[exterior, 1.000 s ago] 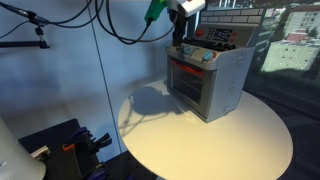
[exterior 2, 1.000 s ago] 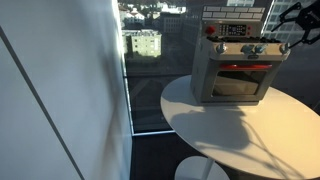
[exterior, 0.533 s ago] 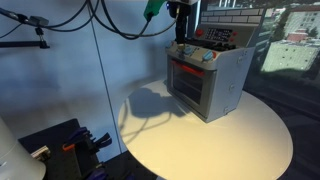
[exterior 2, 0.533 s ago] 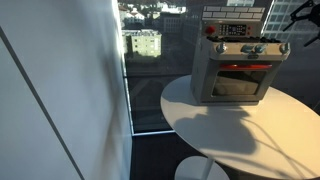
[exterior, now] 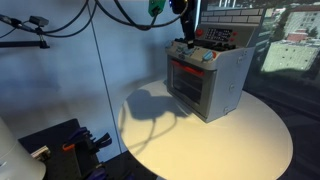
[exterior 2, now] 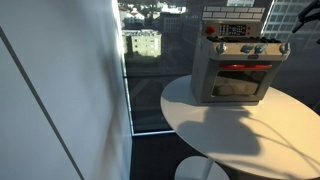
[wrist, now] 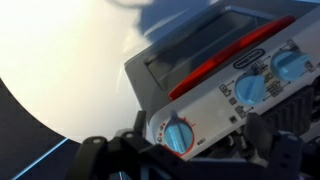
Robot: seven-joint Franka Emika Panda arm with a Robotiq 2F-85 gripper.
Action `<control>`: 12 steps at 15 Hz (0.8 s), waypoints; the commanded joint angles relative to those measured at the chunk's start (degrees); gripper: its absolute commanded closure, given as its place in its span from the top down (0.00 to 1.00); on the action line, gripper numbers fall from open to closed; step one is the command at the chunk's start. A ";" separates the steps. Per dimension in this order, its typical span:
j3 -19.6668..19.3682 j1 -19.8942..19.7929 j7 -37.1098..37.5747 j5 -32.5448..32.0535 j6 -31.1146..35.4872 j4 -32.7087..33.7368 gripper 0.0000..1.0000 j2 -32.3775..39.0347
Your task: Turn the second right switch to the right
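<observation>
wrist view: the gripper (wrist: 190, 150), spread wide and empty, is repositioned over the toy oven (wrist: 190, 65); the second right switch (wrist: 250, 88), at 2 o'clock, is judged unturned.

A round white table (exterior: 240, 140) stands by a window (exterior 2: 150, 85) showing city buildings (exterior 2: 145, 45), with black gear (exterior: 62, 147) on the robot's stand nearby.

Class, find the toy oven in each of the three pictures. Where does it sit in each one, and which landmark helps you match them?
Exterior view: the oven stands right of centre, seen at an angle.
Exterior view: the oven stands upper right, front towards the camera.
Wrist view: the oven fills the right half, tilted, seen from close above.
Shared landmark: the round white table beneath it, visible in all three.
</observation>
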 commanded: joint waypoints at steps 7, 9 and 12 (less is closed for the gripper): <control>-0.41 -0.72 -3.98 -9.48 1.63 0.70 1.00 0.22; -0.45 -0.81 -4.11 -11.50 3.01 0.90 1.00 0.70; -0.60 -0.92 -4.38 -13.25 5.83 1.12 1.00 1.63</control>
